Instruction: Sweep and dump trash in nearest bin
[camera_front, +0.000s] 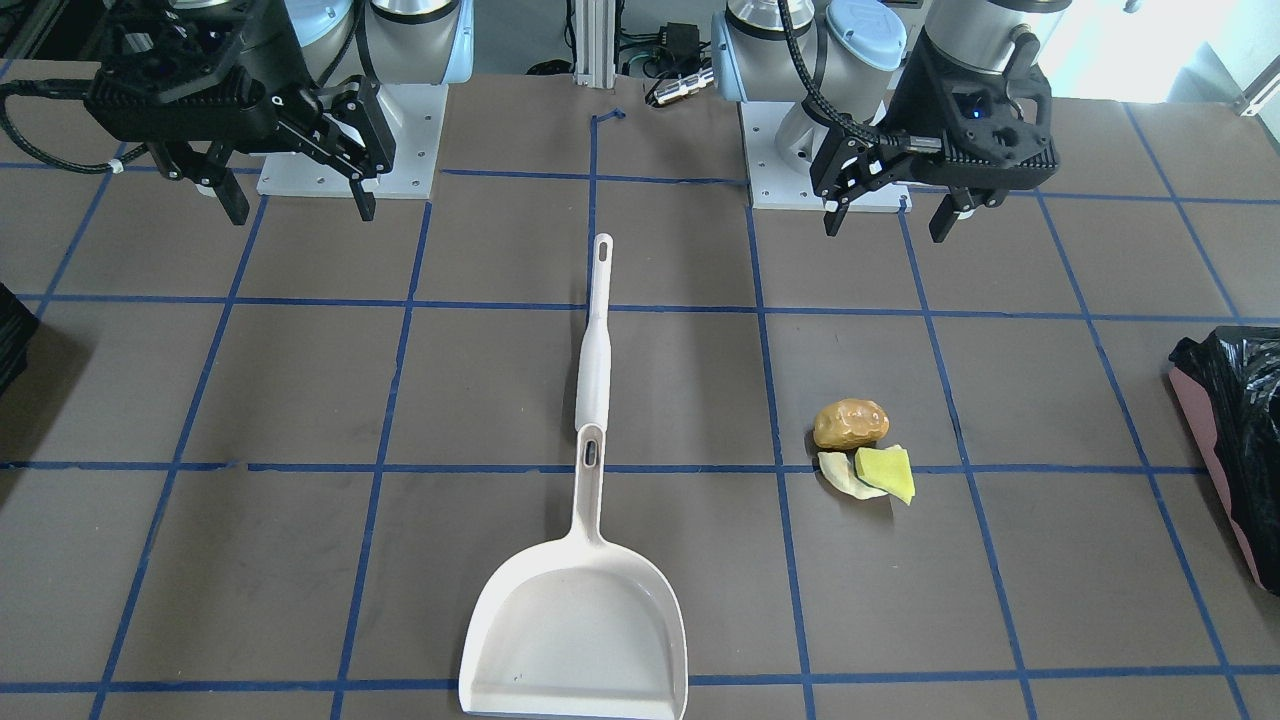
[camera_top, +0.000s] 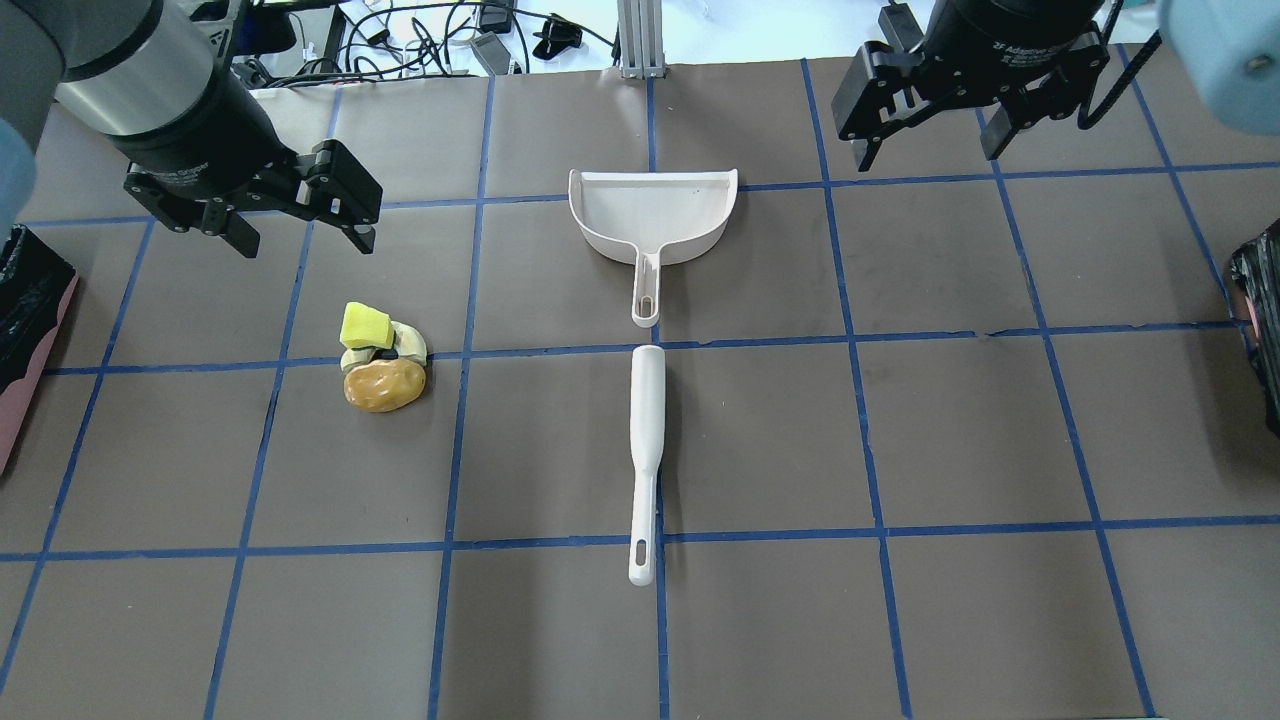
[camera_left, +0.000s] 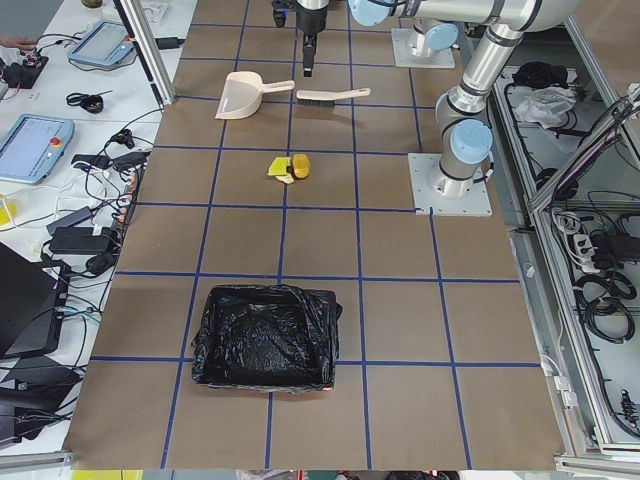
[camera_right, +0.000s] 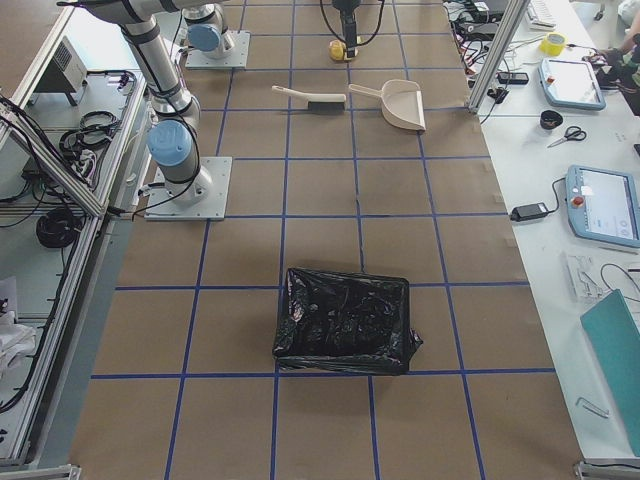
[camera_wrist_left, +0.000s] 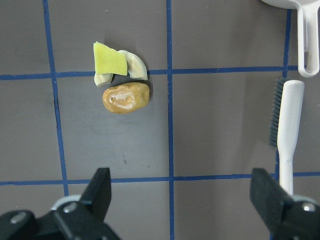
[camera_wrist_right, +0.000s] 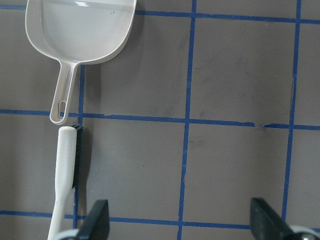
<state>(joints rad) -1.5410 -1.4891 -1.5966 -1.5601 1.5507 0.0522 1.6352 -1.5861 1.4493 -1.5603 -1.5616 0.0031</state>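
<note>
The trash lies together on the table: a golden-brown potato-like lump (camera_front: 850, 423) (camera_top: 384, 385), a pale peel piece (camera_front: 838, 472) and a yellow-green wedge (camera_front: 886, 472) (camera_top: 364, 325). It also shows in the left wrist view (camera_wrist_left: 125, 97). The pink-sided bin (camera_front: 1235, 380) (camera_top: 25, 395) with its black bag stands at the table end on my left, also seen in the exterior left view (camera_left: 265, 292). My left gripper (camera_front: 885, 215) (camera_top: 305, 240) (camera_wrist_left: 182, 195) is open and empty, above the table just beyond the trash. My right gripper (camera_front: 300, 205) (camera_top: 925, 150) (camera_wrist_right: 181, 220) is open and empty.
A white dustpan (camera_front: 575, 630) (camera_top: 652, 215) (camera_wrist_right: 80, 30) and a white hand brush (camera_front: 596, 330) (camera_top: 647, 450) (camera_wrist_left: 287, 135) lie in line at the table's middle, the dustpan's handle facing the brush's bristle end. A second black-bagged container (camera_top: 1260, 320) (camera_right: 345, 320) stands at the right end.
</note>
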